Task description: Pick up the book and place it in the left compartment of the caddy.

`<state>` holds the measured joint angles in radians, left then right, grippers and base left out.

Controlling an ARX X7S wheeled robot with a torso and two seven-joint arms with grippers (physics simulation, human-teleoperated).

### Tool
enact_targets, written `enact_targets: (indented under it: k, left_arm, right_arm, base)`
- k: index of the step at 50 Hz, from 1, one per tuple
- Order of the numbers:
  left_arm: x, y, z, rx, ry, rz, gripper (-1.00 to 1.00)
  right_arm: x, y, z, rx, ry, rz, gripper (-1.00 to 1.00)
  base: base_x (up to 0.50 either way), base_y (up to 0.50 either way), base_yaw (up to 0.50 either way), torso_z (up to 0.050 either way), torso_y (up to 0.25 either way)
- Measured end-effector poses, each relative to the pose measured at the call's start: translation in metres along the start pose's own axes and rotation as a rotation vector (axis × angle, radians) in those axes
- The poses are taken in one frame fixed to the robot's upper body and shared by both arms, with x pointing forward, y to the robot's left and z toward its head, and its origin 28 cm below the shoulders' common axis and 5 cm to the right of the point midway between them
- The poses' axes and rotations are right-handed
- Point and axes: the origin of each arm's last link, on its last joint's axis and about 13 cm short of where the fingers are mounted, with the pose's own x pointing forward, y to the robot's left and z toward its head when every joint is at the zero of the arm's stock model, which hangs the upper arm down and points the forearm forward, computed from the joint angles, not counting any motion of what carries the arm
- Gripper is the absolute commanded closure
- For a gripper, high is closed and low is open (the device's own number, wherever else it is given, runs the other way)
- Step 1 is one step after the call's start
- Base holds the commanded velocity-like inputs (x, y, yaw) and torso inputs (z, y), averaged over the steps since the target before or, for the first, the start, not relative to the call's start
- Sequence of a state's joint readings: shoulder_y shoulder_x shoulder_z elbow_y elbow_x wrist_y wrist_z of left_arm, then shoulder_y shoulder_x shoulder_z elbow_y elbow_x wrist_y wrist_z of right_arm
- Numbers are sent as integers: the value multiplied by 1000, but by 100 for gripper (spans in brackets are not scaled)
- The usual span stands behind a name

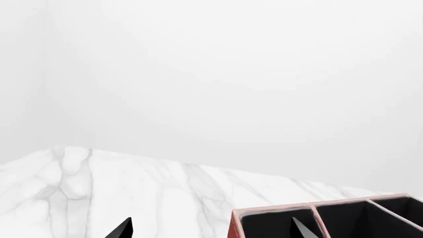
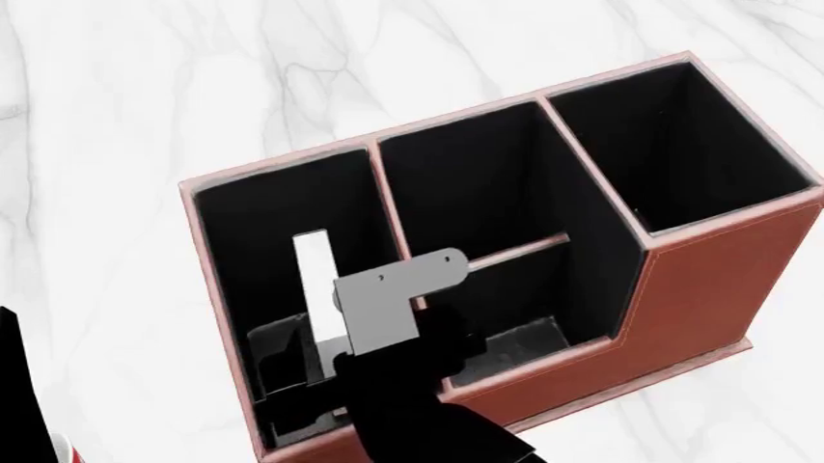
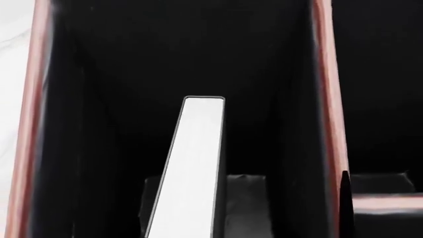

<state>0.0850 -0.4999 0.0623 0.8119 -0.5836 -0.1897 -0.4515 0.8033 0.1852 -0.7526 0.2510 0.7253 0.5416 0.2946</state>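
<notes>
The reddish-brown caddy (image 2: 696, 280) stands on the marble table. The book, seen by its white page edge (image 2: 313, 280), stands on edge inside the long left compartment (image 2: 245, 241). My right gripper (image 2: 299, 371) reaches down into that compartment and is open over the book's near end. In the right wrist view the book (image 3: 191, 168) runs between black-lined walls of the left compartment (image 3: 86, 124) down to the grey floor. My left gripper (image 1: 211, 229) is open and empty, with only its two fingertips (image 1: 124, 229) showing, beside the caddy's corner (image 1: 237, 225).
The middle bay holds a low crossbar (image 2: 515, 251); the smaller square bay (image 2: 670, 145) is at the right. A sliver of a red-and-white mug (image 2: 68, 449) shows at the lower left, next to a black arm part (image 2: 11, 386). White marble table (image 2: 154, 87) surrounds the caddy.
</notes>
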Motion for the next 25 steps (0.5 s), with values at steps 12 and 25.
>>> enact_targets:
  k: [12, 25]
  left_arm:
    - [0, -1, 0, 1, 0, -2, -100]
    - [0, -1, 0, 1, -1, -3, -100]
  right_arm:
    - [-8, 0, 7, -6, -30, -17, -100]
    - [-21, 0, 19, -13, -79, -32, -100]
  base:
    - [0, 0, 0, 0, 0]
    - [0, 0, 0, 0, 0]
